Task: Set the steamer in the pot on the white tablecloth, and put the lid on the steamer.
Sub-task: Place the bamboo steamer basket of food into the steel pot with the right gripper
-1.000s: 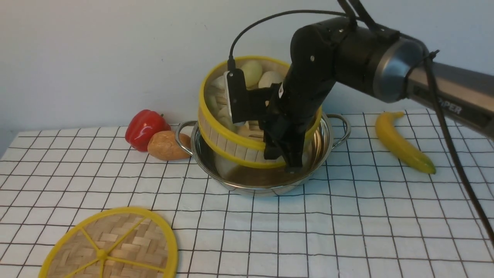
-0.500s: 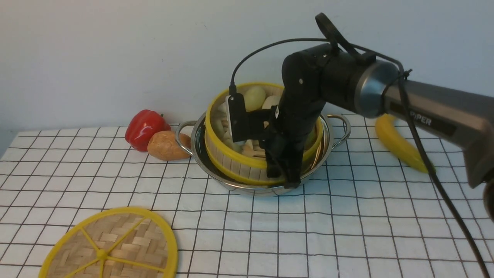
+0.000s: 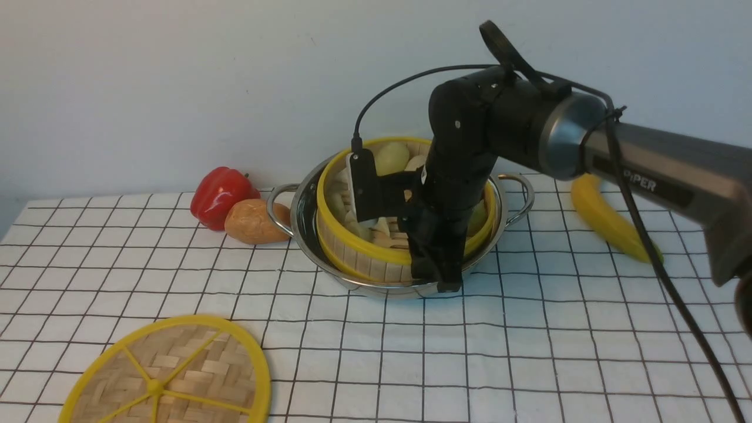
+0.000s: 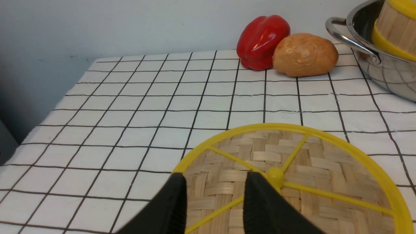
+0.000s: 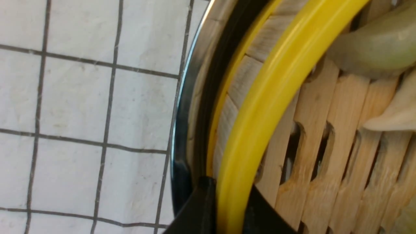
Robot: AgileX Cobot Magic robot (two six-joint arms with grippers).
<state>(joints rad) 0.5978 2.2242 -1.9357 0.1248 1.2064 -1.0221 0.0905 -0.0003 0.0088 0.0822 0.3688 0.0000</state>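
The steamer (image 3: 364, 258), a bamboo basket with a yellow rim and toy dumplings inside, sits in the shiny steel pot (image 3: 302, 226), still tilted slightly toward me. My right gripper (image 3: 437, 270) is shut on the steamer's near wall; the right wrist view shows the yellow rim (image 5: 260, 107) between the two black fingers (image 5: 200, 211). The pot stands on the white tablecloth (image 3: 529, 341). The lid (image 3: 170, 376), a flat woven disc with yellow spokes, lies at the front left. My left gripper (image 4: 216, 175) hovers part open short of the lid (image 4: 308, 169), on its near side, holding nothing.
A red pepper (image 3: 220, 194) and a brown bread roll (image 3: 252, 222) lie against the pot's left handle. A banana (image 3: 611, 220) lies to the right of the pot, partly behind my right arm. The wall is close behind, and the table's left edge (image 4: 42, 120) shows.
My right arm has come down with the steamer, which was steeply tilted above the pot and now rests inside it, nearly level. The lid and left gripper have not moved.
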